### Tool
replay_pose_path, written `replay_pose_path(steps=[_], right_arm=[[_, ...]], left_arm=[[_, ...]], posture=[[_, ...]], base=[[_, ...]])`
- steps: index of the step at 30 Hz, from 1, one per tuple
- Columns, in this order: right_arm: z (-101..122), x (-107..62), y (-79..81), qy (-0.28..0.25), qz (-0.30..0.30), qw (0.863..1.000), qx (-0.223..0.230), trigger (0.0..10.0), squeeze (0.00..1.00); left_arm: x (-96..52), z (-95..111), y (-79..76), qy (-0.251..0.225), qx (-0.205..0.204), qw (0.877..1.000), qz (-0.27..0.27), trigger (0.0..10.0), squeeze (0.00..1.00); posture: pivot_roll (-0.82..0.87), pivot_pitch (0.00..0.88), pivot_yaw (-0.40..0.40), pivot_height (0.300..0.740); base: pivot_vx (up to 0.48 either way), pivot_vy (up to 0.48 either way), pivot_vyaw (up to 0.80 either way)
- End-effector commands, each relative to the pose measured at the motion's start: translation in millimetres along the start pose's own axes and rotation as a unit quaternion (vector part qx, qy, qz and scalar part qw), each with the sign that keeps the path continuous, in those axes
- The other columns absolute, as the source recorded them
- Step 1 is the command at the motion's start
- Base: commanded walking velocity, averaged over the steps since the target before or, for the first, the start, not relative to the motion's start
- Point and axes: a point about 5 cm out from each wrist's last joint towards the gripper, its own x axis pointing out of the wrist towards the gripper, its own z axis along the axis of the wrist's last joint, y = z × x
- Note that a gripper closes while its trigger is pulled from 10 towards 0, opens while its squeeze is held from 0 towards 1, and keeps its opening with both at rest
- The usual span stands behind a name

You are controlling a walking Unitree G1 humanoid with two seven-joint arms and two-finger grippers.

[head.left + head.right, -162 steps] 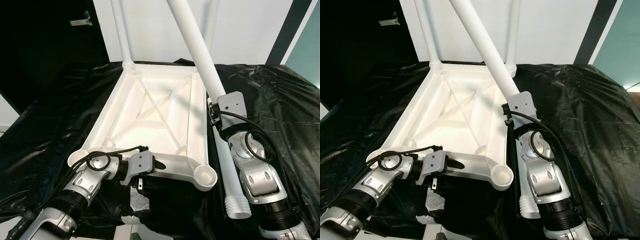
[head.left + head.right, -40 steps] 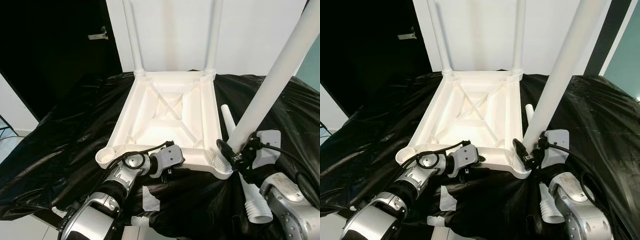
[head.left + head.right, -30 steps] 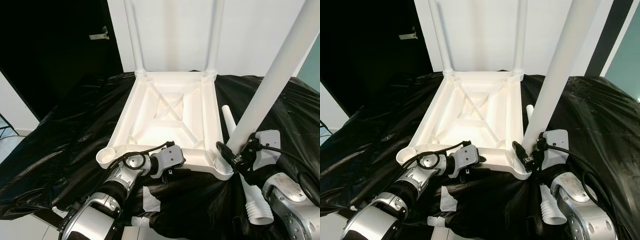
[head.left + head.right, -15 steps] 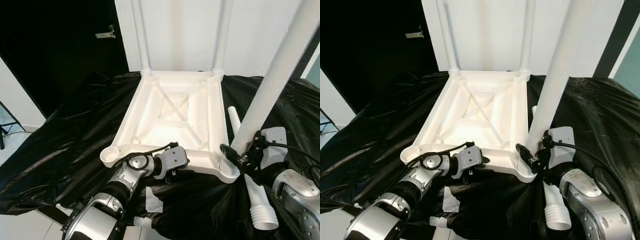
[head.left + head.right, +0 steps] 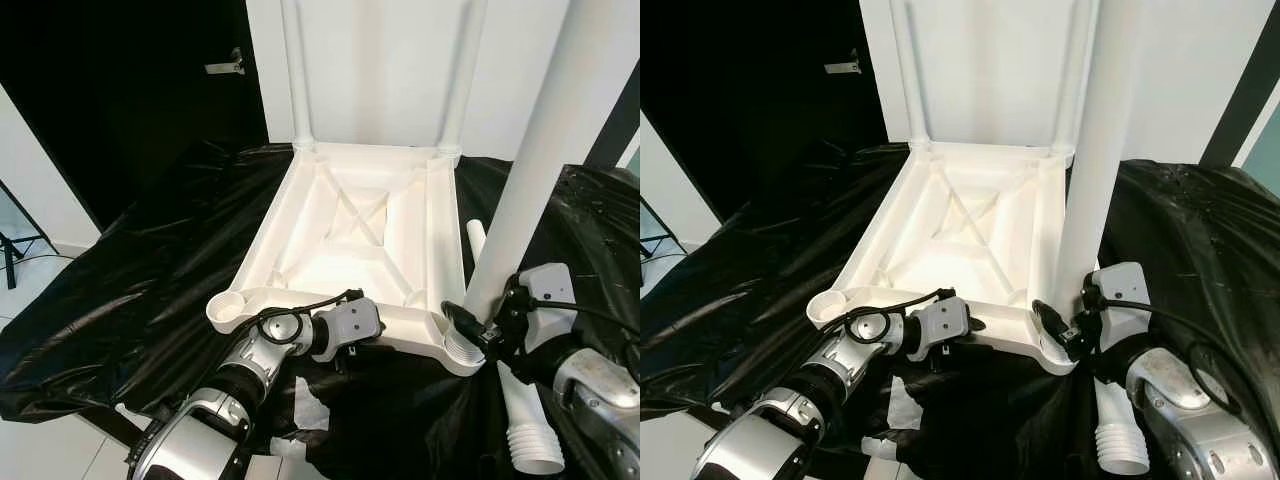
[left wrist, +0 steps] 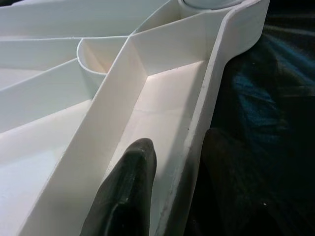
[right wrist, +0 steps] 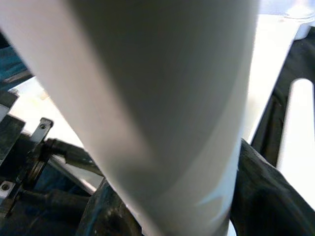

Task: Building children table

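The white table top (image 5: 285, 215) lies upside down on a black sheet. Two white legs (image 5: 297, 80) (image 5: 460, 80) stand in its far corners. My left gripper (image 5: 342, 352) is shut on the near rim (image 6: 197, 128), one finger (image 6: 128, 191) inside and one outside. At the near right corner, my right gripper (image 5: 478, 325) is shut on a third white leg (image 5: 530, 180), low on its shaft. That leg (image 7: 172, 98) stands almost upright with its lower end at the near right socket (image 5: 462, 352). Nothing stands in the near left socket (image 5: 228, 305).
A loose white leg (image 5: 525, 430) lies on the black sheet (image 5: 150, 270) to the right of the table top, beside my right arm. A white scrap (image 5: 305, 410) lies under my left arm. A dark doorway (image 5: 130, 90) is at the back left, a white wall behind.
The held leg went from slanting over the table top to its end in the near right socket, then swung more upright. The left gripper stays on the rim. The camera shifted.
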Motion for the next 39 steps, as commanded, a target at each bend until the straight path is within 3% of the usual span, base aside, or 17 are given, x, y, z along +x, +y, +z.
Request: replay_pose_path(steps=[1, 3, 12, 13, 14, 17, 18, 20, 24, 28, 39], right_arm=[[-68, -6.7, 21.9, 0.175, 0.037, 0.981, 0.081, 10.0, 0.00], [-69, -5.5, 22.4, 0.160, 0.007, 0.981, 0.113, 10.0, 0.00], [-66, -2.3, 28.2, 0.140, -0.043, 0.977, 0.154, 10.0, 0.00], [-58, 0.2, 20.9, 0.100, -0.108, 0.980, 0.134, 10.0, 0.00], [-55, 0.7, 17.9, 0.083, -0.131, 0.980, 0.127, 10.0, 0.00], [-52, 0.8, 15.9, 0.070, -0.147, 0.979, 0.122, 10.0, 0.00], [-47, 1.9, 12.1, 0.018, -0.179, 0.974, 0.137, 10.0, 0.00], [-47, 3.5, 12.2, -0.003, -0.188, 0.973, 0.138, 10.0, 0.00], [-44, 10.7, 20.1, -0.062, -0.194, 0.974, 0.100, 10.0, 0.00], [-40, 13.4, 26.6, -0.100, -0.198, 0.971, 0.090, 10.0, 0.00], [-26, 43.9, 64.8, -0.176, -0.266, 0.941, 0.108, 10.0, 0.00]], left_arm=[[-14.8, -20, 12.8, 0.039, -0.038, 0.992, 0.110, 10.0, 0.00], [-14.7, -20, 13.2, 0.039, -0.035, 0.993, 0.108, 10.0, 0.00], [-16.6, -20, 14.8, 0.042, -0.031, 0.993, 0.105, 10.0, 0.00], [-17.0, -20, 15.2, 0.043, -0.031, 0.993, 0.104, 10.0, 0.00], [-17.0, -20, 15.2, 0.043, -0.032, 0.993, 0.104, 10.0, 0.00], [-17.0, -20, 15.2, 0.043, -0.032, 0.993, 0.104, 10.0, 0.00], [-15.7, -20, 13.7, 0.043, -0.034, 0.993, 0.100, 10.0, 0.00], [-15.0, -21, 12.9, 0.043, -0.035, 0.994, 0.098, 10.0, 0.00], [-16.6, -21, 13.2, 0.039, -0.041, 0.993, 0.100, 10.0, 0.00], [-20.4, -24, 14.1, 0.040, -0.047, 0.993, 0.104, 10.0, 0.00], [-53.7, -37, 16.6, 0.044, -0.047, 0.991, 0.116, 10.0, 0.00]], posture=[[-0.08, 0.000, 0.036, 0.740], [-0.08, 0.000, 0.042, 0.740], [-0.09, 0.000, 0.059, 0.740], [-0.09, 0.000, 0.062, 0.740], [-0.09, 0.000, 0.062, 0.740], [-0.09, 0.000, 0.062, 0.740], [-0.08, 0.000, 0.072, 0.740], [-0.08, 0.000, 0.072, 0.740], [-0.04, 0.000, 0.079, 0.740], [-0.03, 0.000, 0.079, 0.740], [0.17, 0.063, 0.144, 0.740]], base=[[0.000, 0.000, 0.00], [0.000, 0.000, 0.00], [0.000, 0.000, 0.00], [0.000, 0.000, 0.00], [0.000, 0.000, 0.00], [0.000, 0.000, 0.00], [0.000, 0.000, 0.00], [0.000, 0.000, 0.00], [0.000, 0.000, 0.00], [0.000, 0.000, 0.00], [0.000, 0.000, 0.00]])
